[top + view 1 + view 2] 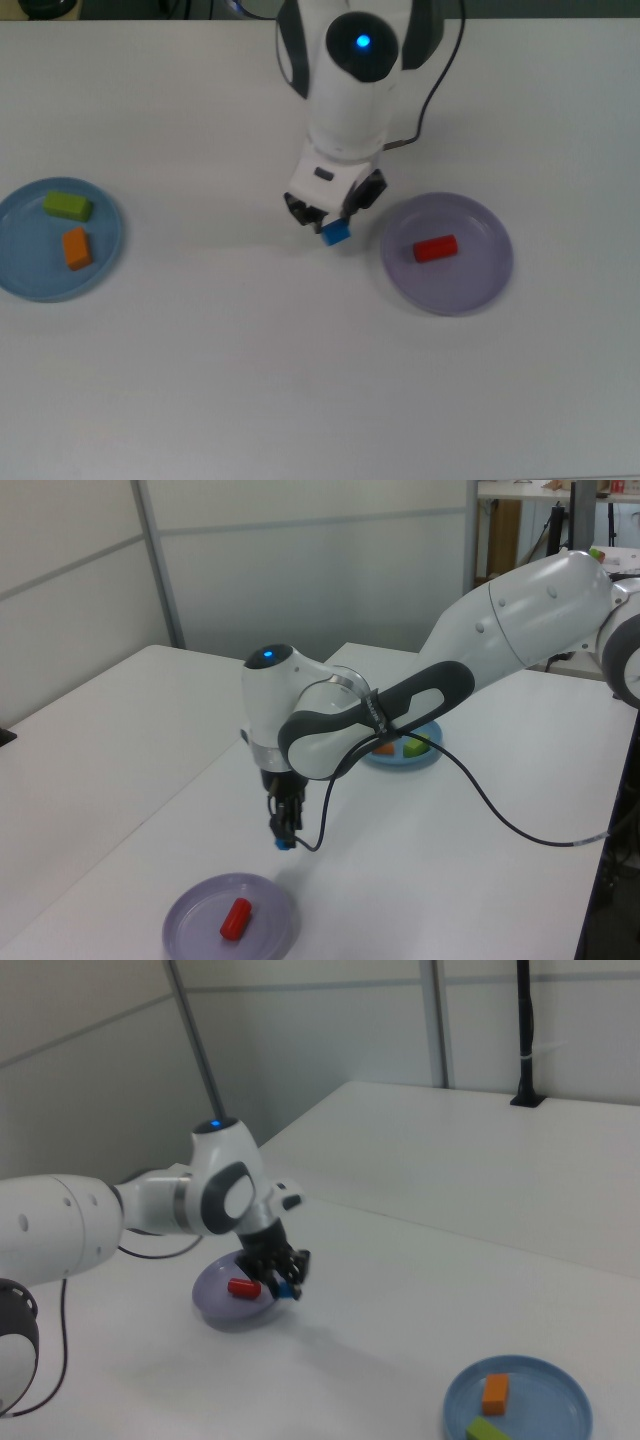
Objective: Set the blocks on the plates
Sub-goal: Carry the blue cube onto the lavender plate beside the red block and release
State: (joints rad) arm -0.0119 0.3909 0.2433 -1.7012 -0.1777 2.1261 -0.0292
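My gripper (330, 222) is shut on the small blue block (337, 233) and holds it a little above the table, just off the top view's left rim of the lavender plate (470, 282). A red block (435, 248) lies on that plate. The light blue plate (28, 282) at the top view's far left carries the green block (67, 206) and the orange block (77, 248). In the left view the gripper (284, 835) hangs over the table behind the lavender plate (195, 922). The right view shows the blue block (284, 1288) beside the red block (242, 1286).
The arm's black cable (480, 810) loops over the table in the left view. A black post (527, 1035) stands at the far table edge in the right view. White table (300, 380) stretches between the two plates.
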